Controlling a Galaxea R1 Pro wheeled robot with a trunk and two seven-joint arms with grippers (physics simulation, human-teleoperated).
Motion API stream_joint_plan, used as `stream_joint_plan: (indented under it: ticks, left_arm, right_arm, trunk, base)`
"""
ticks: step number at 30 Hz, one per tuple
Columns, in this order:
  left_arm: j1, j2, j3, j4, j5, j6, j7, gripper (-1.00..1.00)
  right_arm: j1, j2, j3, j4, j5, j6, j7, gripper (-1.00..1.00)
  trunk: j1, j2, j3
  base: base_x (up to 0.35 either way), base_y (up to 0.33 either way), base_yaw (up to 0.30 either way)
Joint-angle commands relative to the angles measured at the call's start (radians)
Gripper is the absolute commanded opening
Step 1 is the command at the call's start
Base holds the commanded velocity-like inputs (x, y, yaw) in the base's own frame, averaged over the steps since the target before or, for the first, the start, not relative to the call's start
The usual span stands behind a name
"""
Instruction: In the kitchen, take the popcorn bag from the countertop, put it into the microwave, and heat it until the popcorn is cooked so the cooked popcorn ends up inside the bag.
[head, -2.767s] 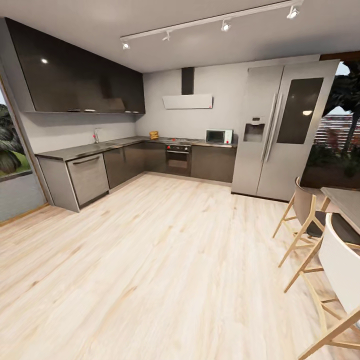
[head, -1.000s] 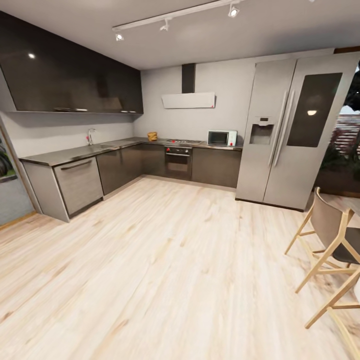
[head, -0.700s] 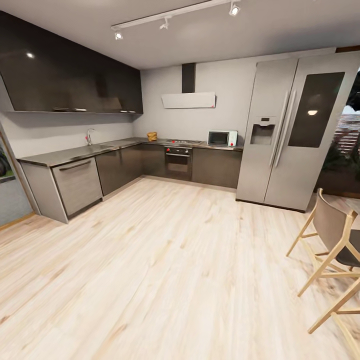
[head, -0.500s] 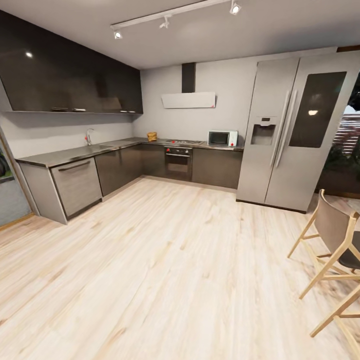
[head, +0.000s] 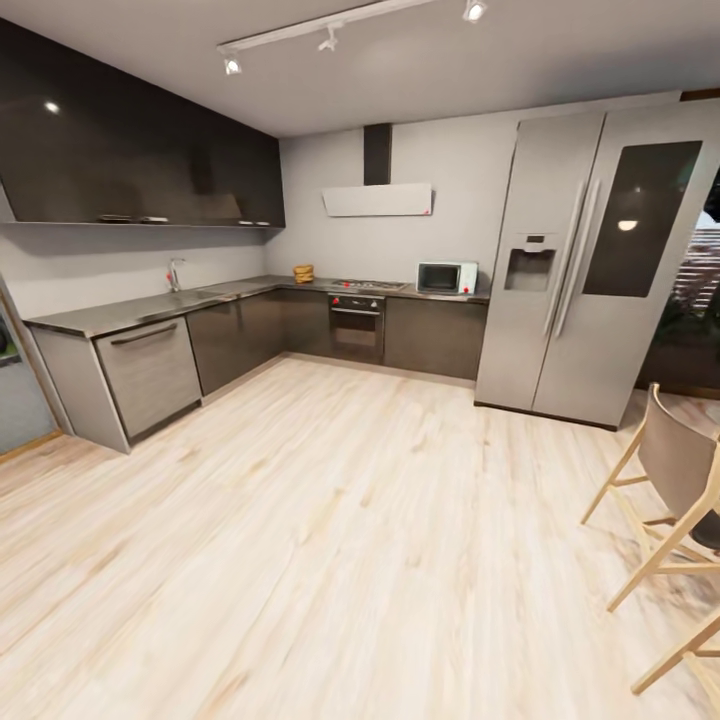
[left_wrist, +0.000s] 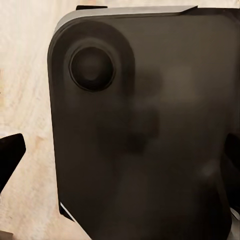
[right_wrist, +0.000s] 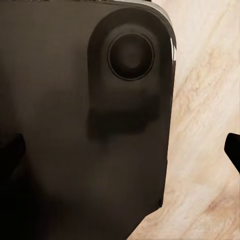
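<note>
Most of the head view is pale plank floor (head: 330, 540), with the kitchen (head: 250, 250) across the upper half: dark wall cabinets (head: 140, 160) upper left, a steel fridge (head: 590, 270) upper right and a wooden chair (head: 670, 500) cut off at the right edge. On the grey countertop (head: 150, 308) at frame centre, the microwave (head: 446, 277) sits just left of the fridge, while a small tan shape left of the hob (head: 368, 285), likely the popcorn bag (head: 303, 272), is too small to make out. Each wrist view is blocked by a dark rounded robot panel (left_wrist: 145, 125) over floor, with black finger tips (left_wrist: 10, 155) at opposite frame edges, so both grippers' fingers stand apart.
</note>
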Motion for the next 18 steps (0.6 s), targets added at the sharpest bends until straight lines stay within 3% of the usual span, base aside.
stream_joint_plan:
  ticks: [1,18]
  left_arm:
    - [0.0,0.0,0.001,-0.001,0.002,-0.001,0.0,1.0]
    - [0.0,0.0,0.001,0.0,0.002,-0.001,0.0,1.0]
  right_arm:
    - [0.0,0.0,0.001,0.0,0.001,-0.003,-0.001,1.0]
    - [0.0,0.0,0.0,0.0,0.002,-0.002,-0.001,1.0]
  trunk:
    - [0.0,0.0,-0.001]
    - [0.0,0.0,-0.001]
  base:
    - [0.161,0.0,0.0]
    - [0.167,0.0,0.0]
